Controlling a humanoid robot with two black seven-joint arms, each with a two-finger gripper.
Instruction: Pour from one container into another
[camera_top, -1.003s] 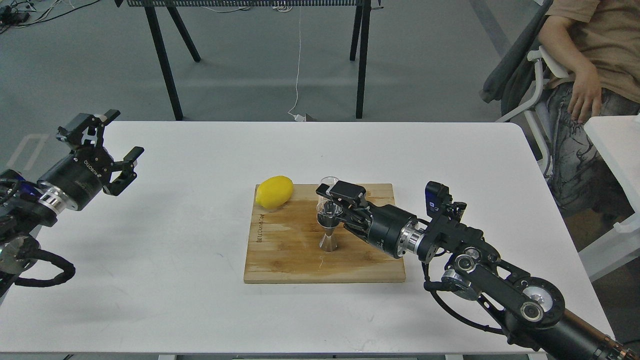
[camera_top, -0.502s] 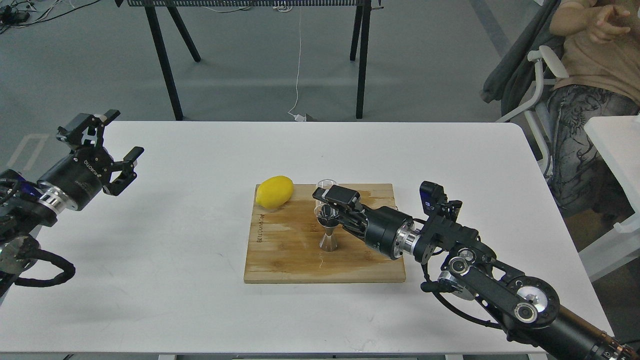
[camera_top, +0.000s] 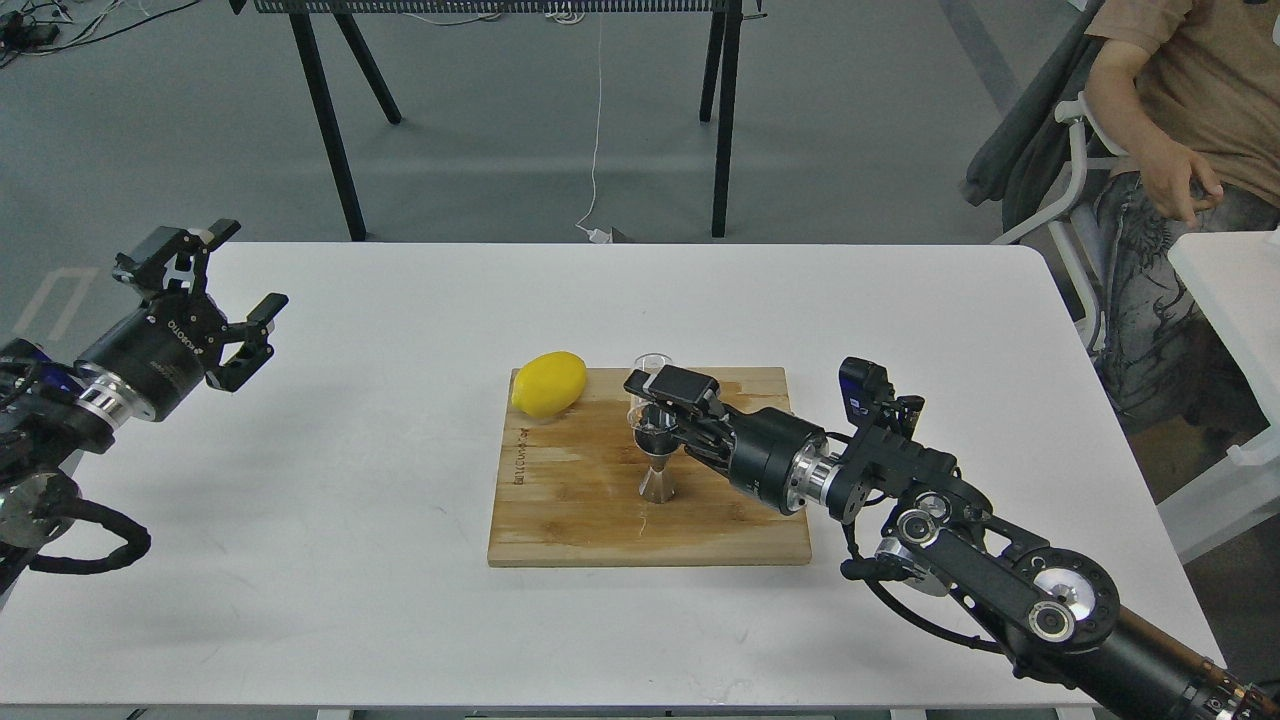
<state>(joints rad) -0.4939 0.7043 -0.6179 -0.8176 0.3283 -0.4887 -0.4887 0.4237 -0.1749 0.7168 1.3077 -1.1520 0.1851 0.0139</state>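
reaching in from the lower right of the frame, my right gripper (camera_top: 655, 400) sits at the clear glass cup (camera_top: 650, 372), which is held tipped in the air above the wooden board (camera_top: 600, 520), centre frame. i judge this as the pouring step. the fingers are closed on the cup. the steel jigger (camera_top: 657, 462) stands upright just below the cup, partly under my wrist. next i need to finish the pour, then turn the cup back upright. my left gripper (camera_top: 215, 300), far left of frame, hangs above the table with fingers spread, holding nothing. a lemon (camera_top: 548, 383) rests on the board's upper left corner.
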